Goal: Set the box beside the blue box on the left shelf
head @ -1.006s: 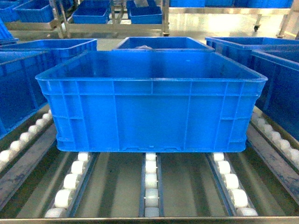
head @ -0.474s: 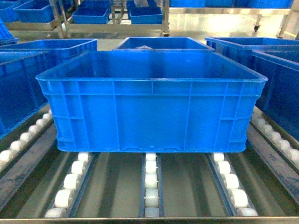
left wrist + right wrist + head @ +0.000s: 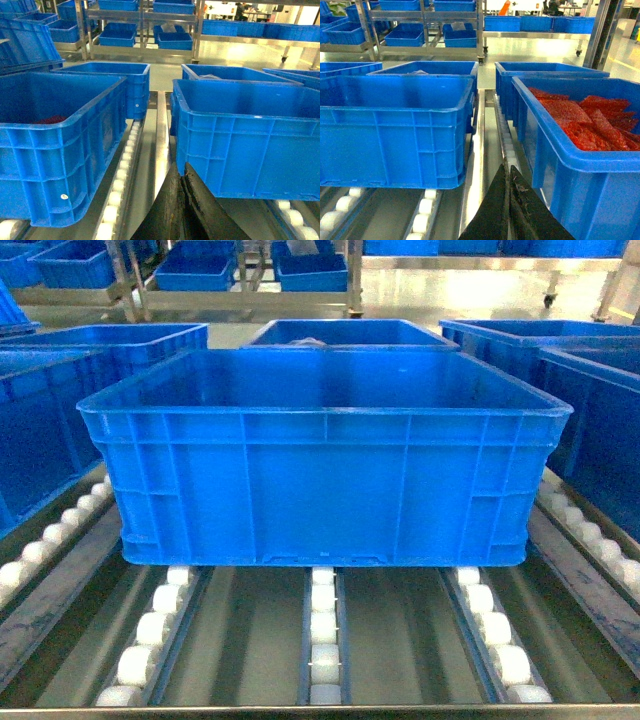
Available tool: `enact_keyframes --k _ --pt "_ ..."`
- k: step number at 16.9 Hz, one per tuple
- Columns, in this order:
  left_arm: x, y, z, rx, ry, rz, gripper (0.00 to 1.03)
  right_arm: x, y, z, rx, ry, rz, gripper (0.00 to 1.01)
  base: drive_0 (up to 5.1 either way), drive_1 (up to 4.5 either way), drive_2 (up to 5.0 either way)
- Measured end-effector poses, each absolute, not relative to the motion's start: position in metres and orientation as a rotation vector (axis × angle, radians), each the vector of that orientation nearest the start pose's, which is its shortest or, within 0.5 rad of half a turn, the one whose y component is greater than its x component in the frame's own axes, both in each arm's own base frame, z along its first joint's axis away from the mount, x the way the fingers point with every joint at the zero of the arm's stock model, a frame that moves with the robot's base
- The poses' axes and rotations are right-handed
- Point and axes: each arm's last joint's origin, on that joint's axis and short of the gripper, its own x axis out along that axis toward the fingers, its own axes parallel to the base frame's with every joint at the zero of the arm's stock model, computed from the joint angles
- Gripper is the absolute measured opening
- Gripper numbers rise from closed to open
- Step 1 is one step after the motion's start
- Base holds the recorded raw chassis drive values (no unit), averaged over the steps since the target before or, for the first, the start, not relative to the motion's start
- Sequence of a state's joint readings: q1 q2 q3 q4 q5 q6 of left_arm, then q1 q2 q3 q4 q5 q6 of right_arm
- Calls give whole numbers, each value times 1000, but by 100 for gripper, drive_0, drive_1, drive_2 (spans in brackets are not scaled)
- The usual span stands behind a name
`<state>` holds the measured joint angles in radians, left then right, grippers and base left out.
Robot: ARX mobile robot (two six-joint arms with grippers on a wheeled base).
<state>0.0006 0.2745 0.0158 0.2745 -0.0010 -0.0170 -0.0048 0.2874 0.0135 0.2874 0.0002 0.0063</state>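
The box is seen resting on the white roller tracks of the left shelf, empty and square to the rack's front rail. It is flanked on both sides by other crates: a blue box sits just beside its left wall, across a narrow lane of rollers, and a crate of red packets stands beside its right wall. A further crate is visible directly behind the box.

The left gripper is seen in front of the rack, short of the box's left front corner, its dark jaws pressed together on nothing. The right gripper is seen likewise in front of the rack, short of the box's right corner, jaws closed and empty.

The box is judged already delivered: it is carried by the rollers alone, and neither gripper is touching it. The placement beside the blue box appears complete, with only withdrawal of the arms left.
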Motion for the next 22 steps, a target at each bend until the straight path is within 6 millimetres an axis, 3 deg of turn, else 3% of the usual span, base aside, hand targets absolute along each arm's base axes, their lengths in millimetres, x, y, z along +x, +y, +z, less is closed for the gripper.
enact_keyframes --k 7,8,13,17,22 --pt "99 0 165 -17 36 0 1 103 -1 166 6 26 -5 1 0 0 0" --pt "97 0 170 -17 -19 2 1 98 0 166 6 14 -4 1 0 0 0" --pt "97 0 168 -14 0 1 1 97 0 167 6 -4 0 1 0 0 0" --pt "97 0 168 -15 0 1 44 97 0 167 6 -4 0 46 0 0 0" --pt "97 0 168 -15 0 1 58 97 0 167 6 -4 0 60 0 0 0"
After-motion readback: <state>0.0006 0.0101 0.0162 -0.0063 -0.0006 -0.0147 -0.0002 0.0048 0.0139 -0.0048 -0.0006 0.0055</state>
